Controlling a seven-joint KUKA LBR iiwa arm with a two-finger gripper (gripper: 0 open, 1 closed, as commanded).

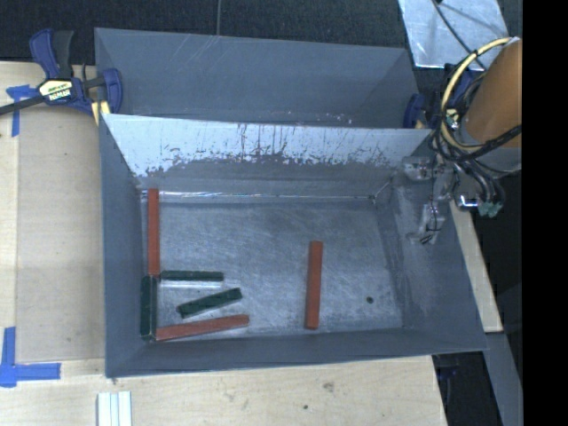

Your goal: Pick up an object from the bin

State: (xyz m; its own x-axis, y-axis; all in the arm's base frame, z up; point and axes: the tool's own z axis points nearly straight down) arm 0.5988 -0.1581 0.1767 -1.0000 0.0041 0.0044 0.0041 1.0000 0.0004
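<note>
Camera view, from above: grey metal bin (257,238) holding six slim sticks, read left to right. At far left a red stick (153,233) lay hard against the left wall (120,238), its long axis running up and down the frame. Below it a dark green stick (145,306) lay in the same line, tucked into the lower-left corner. Either looked a poor choice: with the wall along one long side there seemed no room to close on it, and the gripper could strike the wall.

Just right of these, a second green stick (191,277) lay across the frame. A third green stick (209,303) lay tilted, right end higher, and a second red stick (202,327) lay nearly level along the lower wall (266,351). These three were close together, so a descent there risked nudging a neighbour or catching two at once.

Right of centre a lone red stick (313,285) lay well apart from the rest, its long axis almost straight up and down the frame and its lower end near the lower wall. It was the stick nearest the gripper and was judged the easiest candidate. A grasp along its length rather than across it would probably slip or push it.

At the right, the gripper (432,220) hung above the sloped right wall (426,273), over no stick. Whether it was open or closed could not be told, and nothing from the bin was seen in it. A straight descent from there would likely meet that wall.
</note>
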